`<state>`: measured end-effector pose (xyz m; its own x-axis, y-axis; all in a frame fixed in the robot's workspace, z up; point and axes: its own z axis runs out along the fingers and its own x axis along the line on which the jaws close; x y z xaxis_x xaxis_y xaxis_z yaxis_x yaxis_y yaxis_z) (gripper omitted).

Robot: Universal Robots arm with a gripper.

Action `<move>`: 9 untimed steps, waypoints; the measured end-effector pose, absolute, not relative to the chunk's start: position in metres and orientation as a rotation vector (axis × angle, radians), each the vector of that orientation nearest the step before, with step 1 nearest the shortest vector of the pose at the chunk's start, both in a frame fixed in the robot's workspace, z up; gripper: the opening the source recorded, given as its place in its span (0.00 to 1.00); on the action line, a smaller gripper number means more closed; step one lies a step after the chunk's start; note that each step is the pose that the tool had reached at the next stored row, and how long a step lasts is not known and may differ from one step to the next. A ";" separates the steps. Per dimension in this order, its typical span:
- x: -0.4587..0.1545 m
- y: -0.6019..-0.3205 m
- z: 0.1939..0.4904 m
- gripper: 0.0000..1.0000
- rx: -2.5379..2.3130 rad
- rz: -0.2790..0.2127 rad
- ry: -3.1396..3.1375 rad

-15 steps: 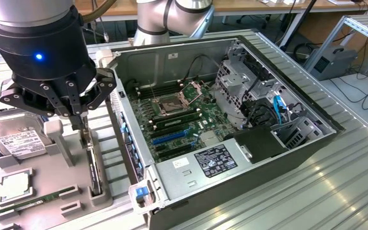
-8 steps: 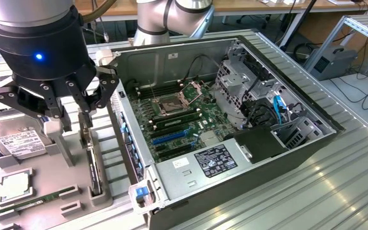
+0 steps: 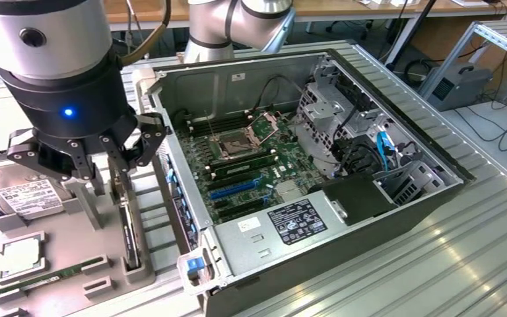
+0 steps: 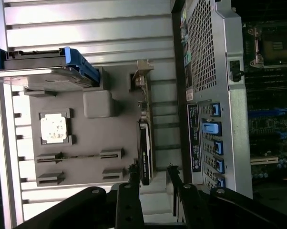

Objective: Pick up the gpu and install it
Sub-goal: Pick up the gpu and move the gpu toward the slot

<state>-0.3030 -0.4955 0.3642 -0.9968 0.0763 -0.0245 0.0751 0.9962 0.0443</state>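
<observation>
The gpu (image 3: pixel 131 228) stands on edge in a slot of the grey holder tray (image 3: pixel 64 241), at the exterior view's left of one open computer case (image 3: pixel 412 198). The gripper (image 3: pixel 119 173) hangs just above it, fingers spread to either side of the card's end. Also on the tray are one hard drive (image 3: pixel 24 195), one CPU (image 3: pixel 20 254) and one RAM stick (image 3: pixel 37 281).

This is a robotics lab: a robot arm (image 3: pixel 222 26) stands over an opened computer case (image 3: pixel 324 165) on a ribbed metal bench (image 3: pixel 447 264). Beyond it are an aluminium-profile frame (image 3: pixel 500 39), loose cables (image 3: pixel 500 135) on the floor (image 3: pixel 469 119) and wooden desks (image 3: pixel 342 8) along the back.
</observation>
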 end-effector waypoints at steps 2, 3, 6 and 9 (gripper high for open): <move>-0.303 -0.496 0.357 0.36 0.118 0.067 3.113; -0.303 -0.496 0.354 0.36 0.118 0.067 3.113; -0.303 -0.495 0.347 0.36 0.118 0.067 3.113; -0.303 -0.496 0.336 0.36 0.118 0.067 3.113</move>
